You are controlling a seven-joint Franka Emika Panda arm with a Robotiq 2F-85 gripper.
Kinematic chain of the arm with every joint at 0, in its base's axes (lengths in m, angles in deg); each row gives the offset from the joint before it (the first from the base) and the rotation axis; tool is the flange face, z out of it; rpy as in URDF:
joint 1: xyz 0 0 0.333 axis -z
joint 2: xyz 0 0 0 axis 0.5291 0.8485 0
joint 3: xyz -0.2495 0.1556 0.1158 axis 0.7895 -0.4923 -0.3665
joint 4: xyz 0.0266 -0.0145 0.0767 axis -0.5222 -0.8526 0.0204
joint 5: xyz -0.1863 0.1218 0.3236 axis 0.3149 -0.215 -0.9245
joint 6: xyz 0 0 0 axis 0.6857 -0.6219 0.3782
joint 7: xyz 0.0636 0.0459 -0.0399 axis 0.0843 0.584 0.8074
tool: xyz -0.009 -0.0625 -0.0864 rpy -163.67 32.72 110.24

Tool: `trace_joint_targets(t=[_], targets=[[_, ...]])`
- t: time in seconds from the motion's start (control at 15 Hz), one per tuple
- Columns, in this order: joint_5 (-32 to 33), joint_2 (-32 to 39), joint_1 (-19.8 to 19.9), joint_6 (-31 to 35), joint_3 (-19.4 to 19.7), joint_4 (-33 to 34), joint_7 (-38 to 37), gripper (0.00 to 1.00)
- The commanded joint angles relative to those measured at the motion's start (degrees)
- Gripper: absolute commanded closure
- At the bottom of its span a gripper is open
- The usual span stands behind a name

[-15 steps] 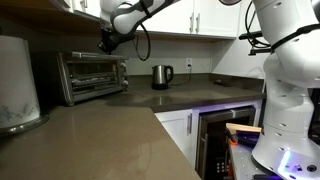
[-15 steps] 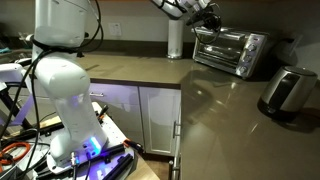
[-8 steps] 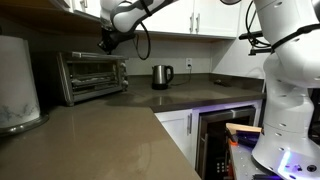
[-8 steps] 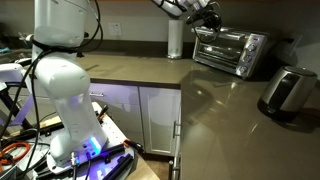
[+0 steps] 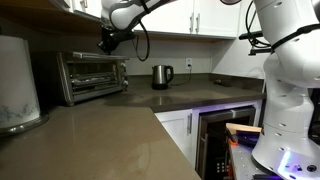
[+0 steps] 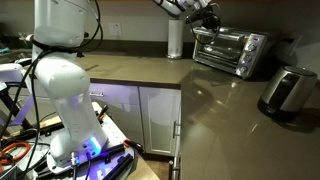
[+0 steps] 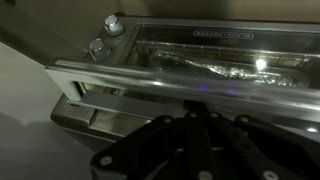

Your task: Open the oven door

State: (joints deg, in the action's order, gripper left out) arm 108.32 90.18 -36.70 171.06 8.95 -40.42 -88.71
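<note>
The silver toaster oven (image 5: pixel 92 76) stands at the back of the counter and shows in both exterior views (image 6: pixel 232 50). Its dark-glass oven door (image 5: pixel 88 78) (image 6: pixel 222 48) looks closed. My gripper (image 5: pixel 105 42) (image 6: pixel 207 17) hangs at the oven's upper front edge, on the knob side. In the wrist view the door glass (image 7: pixel 210 50) and its silver bar handle (image 7: pixel 120 82) fill the frame, with two knobs (image 7: pixel 108 30) beside them. The gripper's fingers (image 7: pixel 197 113) are pressed together just at the handle. I cannot tell whether they touch it.
A steel kettle (image 5: pixel 161 76) (image 6: pixel 285 92) stands on the counter beside the oven. A white cylinder (image 6: pixel 176 40) stands on its other side. A dark built-in appliance (image 5: pixel 225 140) sits under the counter. Wall cabinets (image 5: pixel 200 18) hang behind the arm.
</note>
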Motion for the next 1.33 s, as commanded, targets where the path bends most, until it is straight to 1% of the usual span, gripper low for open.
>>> trace_joint_targets(t=[0.0, 0.33, 0.67, 1.27], targets=[[-2.9, -1.5, -0.2, -2.3, -0.5, -1.4, 3.1, 1.00], [-3.9, -2.0, -0.4, -6.5, -1.1, -1.5, 3.2, 1.00], [-3.4, -2.4, -0.8, -10.3, -1.6, -1.2, 2.6, 1.00], [-3.4, -2.8, -1.0, -14.5, -2.6, -1.2, 2.7, 1.00]])
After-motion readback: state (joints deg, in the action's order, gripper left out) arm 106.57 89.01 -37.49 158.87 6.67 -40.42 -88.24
